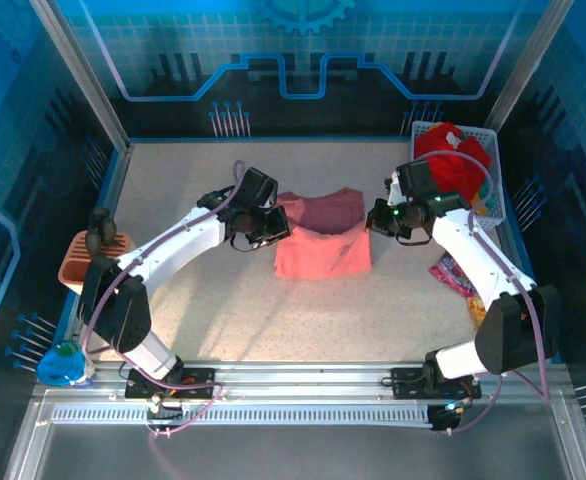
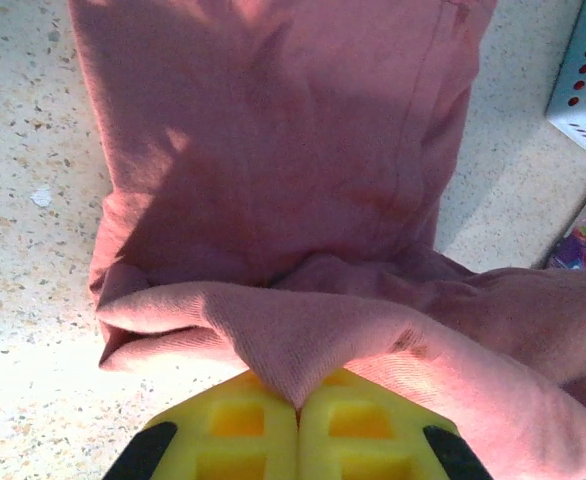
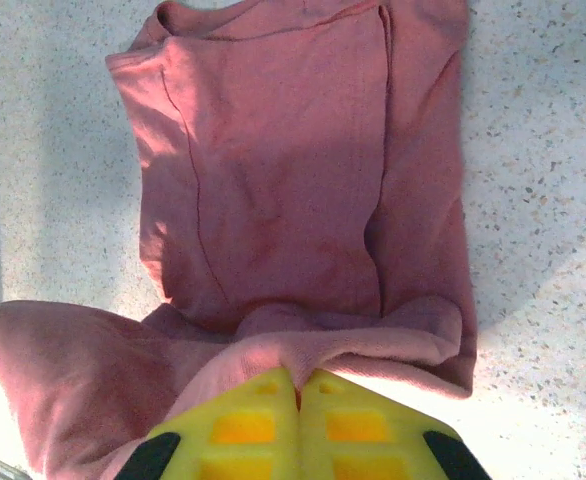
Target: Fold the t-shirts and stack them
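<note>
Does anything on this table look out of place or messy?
Yes: crinkly snack packets lie loose on the table, right of the pink t-shirt and just below the white basket. They look odd among laundry.

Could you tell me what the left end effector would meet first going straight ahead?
The left end effector, shut on the pink t-shirt, would likely just push into that shirt's folded body.
</note>
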